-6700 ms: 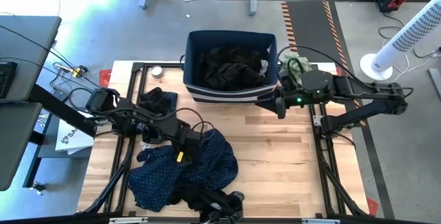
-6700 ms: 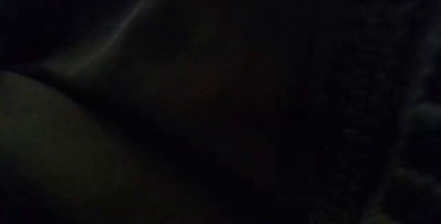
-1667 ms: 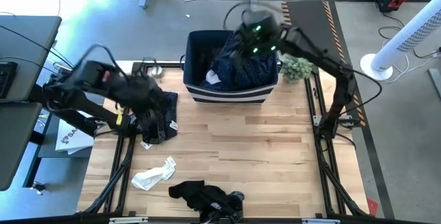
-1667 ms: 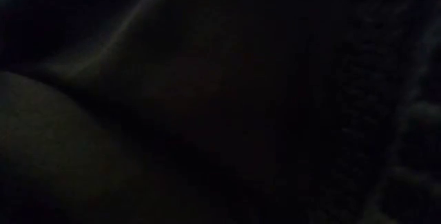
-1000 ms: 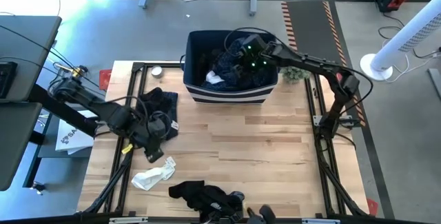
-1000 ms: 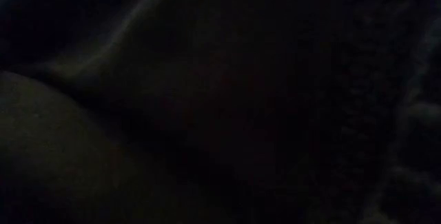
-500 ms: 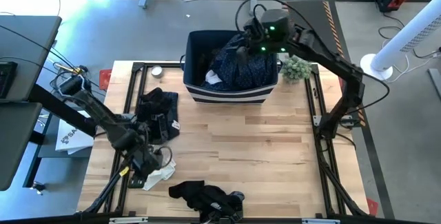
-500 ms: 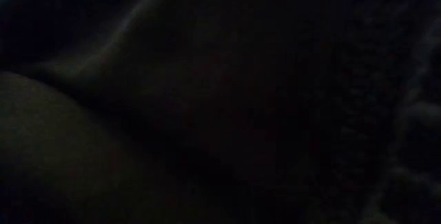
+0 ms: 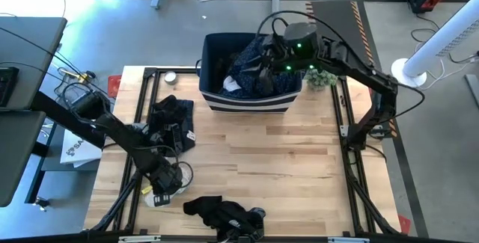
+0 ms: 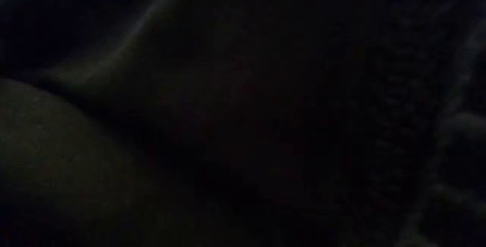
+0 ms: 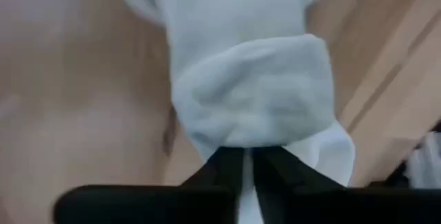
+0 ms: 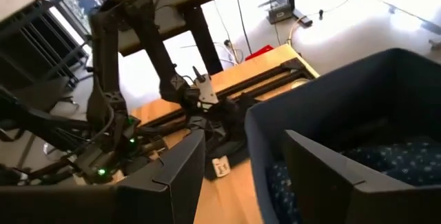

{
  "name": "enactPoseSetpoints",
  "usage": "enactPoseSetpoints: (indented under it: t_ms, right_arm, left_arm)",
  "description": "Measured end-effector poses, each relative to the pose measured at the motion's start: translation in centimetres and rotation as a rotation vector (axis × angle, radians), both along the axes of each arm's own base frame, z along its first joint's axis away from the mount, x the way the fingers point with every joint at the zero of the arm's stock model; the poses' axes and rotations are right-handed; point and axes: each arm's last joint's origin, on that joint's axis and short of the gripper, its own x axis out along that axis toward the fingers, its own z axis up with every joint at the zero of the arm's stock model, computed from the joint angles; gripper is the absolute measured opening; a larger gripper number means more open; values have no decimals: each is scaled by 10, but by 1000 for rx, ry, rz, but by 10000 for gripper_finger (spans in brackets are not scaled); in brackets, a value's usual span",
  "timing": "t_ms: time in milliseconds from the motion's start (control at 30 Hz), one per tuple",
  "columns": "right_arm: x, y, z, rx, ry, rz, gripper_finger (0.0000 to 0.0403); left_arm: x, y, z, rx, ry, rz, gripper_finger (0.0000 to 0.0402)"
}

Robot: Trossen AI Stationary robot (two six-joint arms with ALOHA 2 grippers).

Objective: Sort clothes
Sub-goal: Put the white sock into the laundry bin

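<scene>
Pale wooden tabletop (image 9: 284, 168) carries a navy bin (image 9: 251, 101) at its far edge, where the speckled navy garment (image 9: 262, 75) lies heaped inside, and the right gripper (image 12: 241, 169) hangs over the bin's rim with its fingers spread and nothing between them. At the near left corner the left gripper (image 11: 247, 165) is clenched on a white garment (image 11: 255, 93) lying on the wood. Black clothes sit in two heaps, one pile (image 9: 171, 120) at the left edge and another (image 9: 221, 213) at the near edge.
</scene>
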Motion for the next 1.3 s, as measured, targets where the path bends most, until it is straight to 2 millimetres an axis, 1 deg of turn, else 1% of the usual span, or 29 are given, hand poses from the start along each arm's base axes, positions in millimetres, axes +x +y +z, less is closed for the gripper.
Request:
enactPoseSetpoints:
  t_ms: [67,100,167,200,267,367,467,567,633,733,800,833,867,933,1033,1133,1300]
  right_arm:
    - [-5,3,4,21,-10,-6,192]
    - [-9,4,6,33,-14,-8,192]
    - [-21,8,15,45,-40,-4,192]
    - [-27,10,18,48,-48,-5,192]
    - [-40,14,27,43,-75,-1,192]
    - [-59,19,38,13,-107,-7,192]
    - [-75,21,47,-32,-138,-37,192]
    - [-87,23,52,-72,-149,-64,192]
    - [-91,23,53,-88,-144,-77,192]
    - [-94,24,52,-94,-119,-78,192]
    - [-94,24,49,-90,-90,-77,192]
    - [-95,24,48,-87,-76,-76,192]
    - [-94,24,46,-85,-67,-76,192]
    - [-94,24,44,-76,-48,-77,192]
    - [-94,24,43,-70,-42,-79,192]
    - [-94,24,43,-48,-46,-89,192]
    - [-94,24,43,-8,-53,-110,192]
  left_arm:
    - [2,1,7,-3,3,31,14]
    - [4,1,14,-6,-1,46,13]
    - [9,2,39,-25,-23,74,6]
    - [11,3,52,-32,-35,93,5]
    - [15,7,85,-69,-87,136,5]
    - [22,16,146,-222,-266,192,3]
    - [29,34,208,-324,-502,300,3]
    - [34,62,265,-336,-801,438,2]
    - [36,85,300,-265,-1020,530,1]
    - [37,118,347,-97,-1359,630,1]
    - [37,137,373,46,-1564,651,1]
    - [36,146,384,128,-1640,646,1]
    - [35,155,392,217,-1702,636,1]
    - [36,171,403,386,-1765,611,1]
    - [46,193,403,585,-1744,565,1]
    - [66,216,390,643,-1668,501,1]
    - [113,255,348,548,-1502,407,1]
